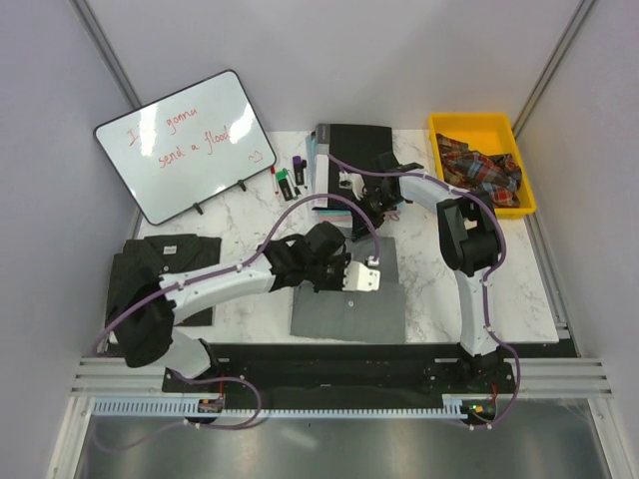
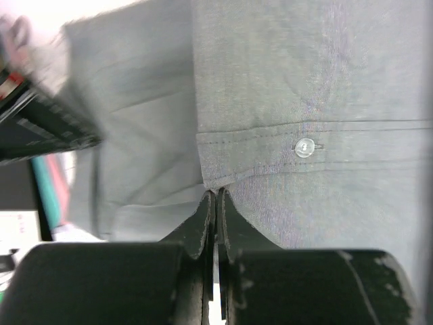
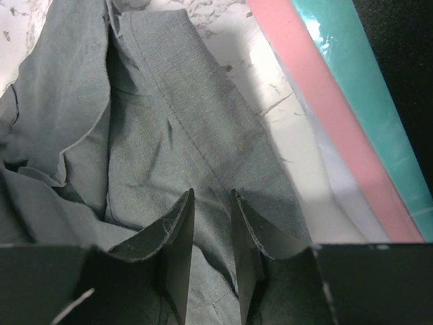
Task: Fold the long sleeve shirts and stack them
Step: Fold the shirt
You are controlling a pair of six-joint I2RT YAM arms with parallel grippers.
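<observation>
The grey shirt (image 1: pixel 349 304) lies mid-worktop (image 1: pixel 519 269), the left hand (image 2: pixel 214 195) closed tight with its tips at the button placket's edge, the right hand (image 3: pixel 212 203) narrowly parted over the shirt's rumpled far end.

Grey shirt (image 1: pixel 349 309) part-folded, centre; dark shirt (image 1: pixel 160 261) prob. folded, left.

The overhead view is bright and even, lit from above and sharp to its corners, with soft, short shadows under the arms on the counter (image 1: pixel 439 299) and a faint sheen on the whiteboard (image 1: pixel 190 150). The left wrist view is softer: the grey shirt (image 2: pixel 304 81) is crisp around its button, but the left edge smears into blur. The right wrist view is clear enough to show the weave, with glare on the teal sheet (image 3: pixel 358 101).
</observation>
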